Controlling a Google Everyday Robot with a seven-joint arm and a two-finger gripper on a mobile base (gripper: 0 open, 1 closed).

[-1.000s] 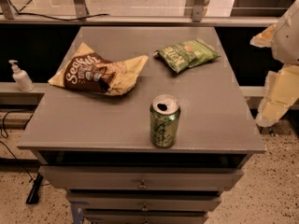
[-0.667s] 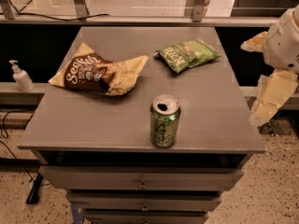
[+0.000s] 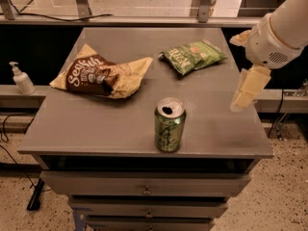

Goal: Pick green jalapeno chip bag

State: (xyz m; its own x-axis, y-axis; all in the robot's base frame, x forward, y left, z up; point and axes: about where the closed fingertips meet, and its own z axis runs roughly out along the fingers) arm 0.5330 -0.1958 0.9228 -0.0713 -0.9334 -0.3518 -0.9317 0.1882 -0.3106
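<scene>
With the approach step in hand, the gripper (image 3: 235, 72) hovered right of the green soda can (image 3: 169, 124), fingers seemingly spread and empty, while the green jalapeno chip bag (image 3: 193, 56) lay beyond that can, calling for a reach and descent.

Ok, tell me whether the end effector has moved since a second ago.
Yes. The end effector has shifted left, from beyond the right edge of the table to over that edge, nearer the green jalapeno chip bag.
</scene>
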